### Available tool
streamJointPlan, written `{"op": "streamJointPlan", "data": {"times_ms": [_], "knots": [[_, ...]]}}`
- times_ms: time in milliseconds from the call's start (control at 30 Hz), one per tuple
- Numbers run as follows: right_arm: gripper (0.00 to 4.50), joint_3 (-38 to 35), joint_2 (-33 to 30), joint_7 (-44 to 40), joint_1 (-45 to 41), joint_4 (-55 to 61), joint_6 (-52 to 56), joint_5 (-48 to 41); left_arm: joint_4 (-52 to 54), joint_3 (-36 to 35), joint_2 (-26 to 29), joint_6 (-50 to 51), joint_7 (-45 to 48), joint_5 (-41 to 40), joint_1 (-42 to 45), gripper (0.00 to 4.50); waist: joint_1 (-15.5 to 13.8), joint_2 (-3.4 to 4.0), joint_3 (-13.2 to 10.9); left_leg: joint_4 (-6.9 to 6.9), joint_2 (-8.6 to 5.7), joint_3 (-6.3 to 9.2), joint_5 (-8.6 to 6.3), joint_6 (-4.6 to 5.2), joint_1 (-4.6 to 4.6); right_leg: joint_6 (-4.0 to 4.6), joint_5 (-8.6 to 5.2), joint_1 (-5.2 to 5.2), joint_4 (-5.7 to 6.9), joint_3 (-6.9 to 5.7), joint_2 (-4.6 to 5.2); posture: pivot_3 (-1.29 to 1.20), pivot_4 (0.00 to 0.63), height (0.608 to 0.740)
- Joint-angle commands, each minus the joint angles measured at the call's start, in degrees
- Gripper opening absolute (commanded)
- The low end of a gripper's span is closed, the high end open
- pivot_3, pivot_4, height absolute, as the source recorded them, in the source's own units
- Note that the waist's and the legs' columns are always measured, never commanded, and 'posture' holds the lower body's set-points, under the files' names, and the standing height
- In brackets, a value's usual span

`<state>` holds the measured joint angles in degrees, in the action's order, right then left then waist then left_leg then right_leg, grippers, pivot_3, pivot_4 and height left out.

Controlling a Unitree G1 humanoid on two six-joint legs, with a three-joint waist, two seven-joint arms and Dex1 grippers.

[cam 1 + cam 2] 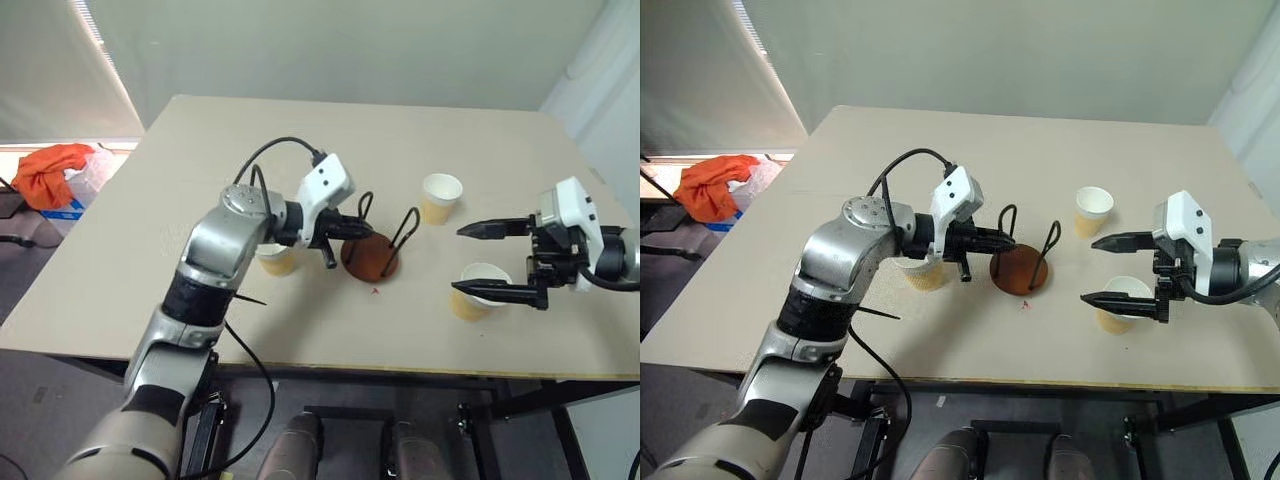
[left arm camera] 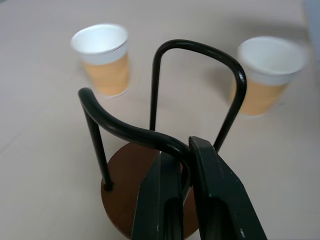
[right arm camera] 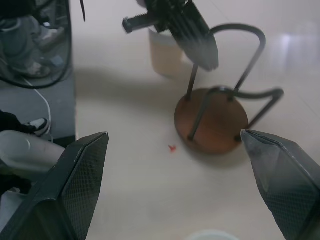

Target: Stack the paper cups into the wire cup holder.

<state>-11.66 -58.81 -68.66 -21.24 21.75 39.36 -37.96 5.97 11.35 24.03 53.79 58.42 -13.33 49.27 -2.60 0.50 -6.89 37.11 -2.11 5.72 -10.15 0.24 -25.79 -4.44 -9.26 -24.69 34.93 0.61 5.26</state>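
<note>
Black left gripper [image 2: 186, 165] clamps a holder [image 1: 372, 252] loop; right gripper [image 1: 478, 260] gapes; arm half-hides one cup [image 1: 277, 260].

The table [image 1: 300, 150] across the middle of the frame was pale beige. At centre, the wire cup holder [image 1: 371, 255] had a reddish-brown disc base and black wire loops. The three paper cups [image 1: 441, 196] were white at the rim and inside, pale yellow-orange lower down. The left gripper [image 1: 352, 229] at centre had black fingers under a white housing; the right gripper [image 1: 459, 259], at right, matched it. An orange cloth [image 1: 50, 172] lay at far left.
</note>
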Motion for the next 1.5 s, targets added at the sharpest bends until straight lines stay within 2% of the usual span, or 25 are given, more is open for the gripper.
{"op": "streamJointPlan", "data": {"times_ms": [33,133,267,567,600,700,800,967,1100,1200,1333,1467,1500], "knots": [[4.50,1.3,-0.8,-0.7,-0.8,0.3,-1.0,0.4,8.0,-2.9,0.1,6.8,-2.5,-4.9,-1.6,0.04,0.0,0.00,0.0,0.00,0.00,0.01,-0.01,0.02,0.11,0.03,0.03,0.08,-0.01,0.02,0.00,0.00,0.150,0.740],[4.50,3.3,-1.2,-1.7,-1.8,-1.9,-2.6,2.3,11.3,-3.8,1.2,10.6,-4.2,-7.6,-3.1,0.04,0.1,-0.01,0.0,-0.04,0.01,0.03,-0.29,0.48,0.32,0.15,0.12,0.23,0.02,0.03,0.00,0.00,0.150,0.740],[4.50,5.2,-0.8,-3.0,-3.0,-2.3,-3.3,2.4,12.3,-3.5,1.2,12.2,-7.2,-9.5,-5.0,0.04,0.4,-0.01,0.0,-0.09,0.04,0.03,-0.27,0.45,0.73,0.23,0.17,0.57,0.00,0.04,-0.01,0.00,0.150,0.740],[4.50,8.3,0.1,-3.1,-5.4,-4.0,-4.2,4.2,8.8,1.6,0.5,8.7,-13.0,-7.9,-10.2,0.04,0.4,-0.03,0.0,-0.11,0.04,0.05,-0.35,0.45,0.79,0.26,0.05,0.68,-0.07,0.06,-0.03,0.00,0.150,0.740],[4.50,8.3,0.0,-3.1,-5.4,-4.0,-4.3,4.2,8.9,2.1,0.7,8.5,-13.2,-7.9,-10.7,0.67,0.4,-0.03,0.0,-0.11,0.04,0.05,-0.39,0.44,0.80,0.27,0.02,0.69,-0.08,0.06,-0.03,0.00,0.150,0.740],[4.50,7.9,-0.6,-3.1,-5.1,-4.2,-4.3,4.7,9.5,2.3,1.4,8.6,-13.2,-9.0,-11.3,1.56,0.5,-0.05,0.0,-0.11,0.04,0.04,-0.49,0.40,0.80,0.25,-0.05,0.69,-0.09,0.07,-0.03,0.00,0.150,0.740],[4.50,7.4,-1.9,-3.3,-4.2,-4.5,-4.1,5.5,10.4,2.0,2.7,8.8,-12.5,-10.2,-11.2,2.68,0.5,-0.05,0.0,-0.11,0.05,0.05,-0.54,0.29,0.77,0.25,-0.17,0.66,-0.08,0.07,-0.04,0.00,0.150,0.740],[4.50,5.3,-7.1,-5.3,-0.5,-4.8,-6.6,8.3,13.7,-0.8,12.0,2.7,-2.0,-14.5,-12.6,4.46,0.4,-0.08,-0.1,-0.12,0.04,0.05,-0.56,-0.16,0.73,0.34,-0.44,0.62,-0.09,0.06,-0.05,0.00,0.150,0.740],[4.50,3.5,-10.1,-7.2,3.8,-4.3,-8.1,8.9,10.3,-8.0,17.5,-6.8,5.4,-17.0,-13.4,4.49,0.5,-0.08,-0.1,-0.12,0.08,0.06,-0.92,-0.34,0.74,0.28,-0.74,0.59,-0.04,0.06,-0.09,0.00,0.150,0.740],[4.50,4.3,-11.3,-6.9,5.7,-3.3,-9.3,10.9,9.6,-12.8,20.7,-8.5,9.5,-20.6,-12.1,4.49,0.5,-0.07,0.0,-0.12,0.09,0.08,-1.01,-0.29,0.72,0.22,-0.93,0.58,0.00,0.06,-0.10,0.00,0.150,0.740],[4.50,8.6,-11.0,-5.0,5.9,-3.8,-10.8,15.8,13.3,-14.5,26.0,-12.4,15.5,-22.6,-12.9,4.49,0.6,-0.07,0.0,-0.12,0.10,0.07,-1.22,-0.21,0.71,0.20,-1.10,0.57,-0.04,0.07,-0.09,0.00,0.150,0.740],[4.50,12.2,-9.7,-4.6,7.3,-4.8,-12.9,19.5,14.2,-15.3,30.1,-13.7,16.9,-22.5,-12.5,4.49,0.5,-0.09,0.0,-0.09,0.15,0.08,-1.40,-0.22,0.73,0.22,-1.20,0.58,-0.01,0.05,-0.08,0.00,0.150,0.740],[4.32,12.7,-9.7,-4.8,7.6,-4.8,-13.3,20.0,14.3,-16.0,31.3,-13.9,17.5,-22.8,-12.5,4.50,0.5,-0.09,0.0,-0.09,0.17,0.08,-1.43,-0.21,0.72,0.22,-1.21,0.58,-0.01,0.03,-0.08,0.00,0.150,0.740]]}}
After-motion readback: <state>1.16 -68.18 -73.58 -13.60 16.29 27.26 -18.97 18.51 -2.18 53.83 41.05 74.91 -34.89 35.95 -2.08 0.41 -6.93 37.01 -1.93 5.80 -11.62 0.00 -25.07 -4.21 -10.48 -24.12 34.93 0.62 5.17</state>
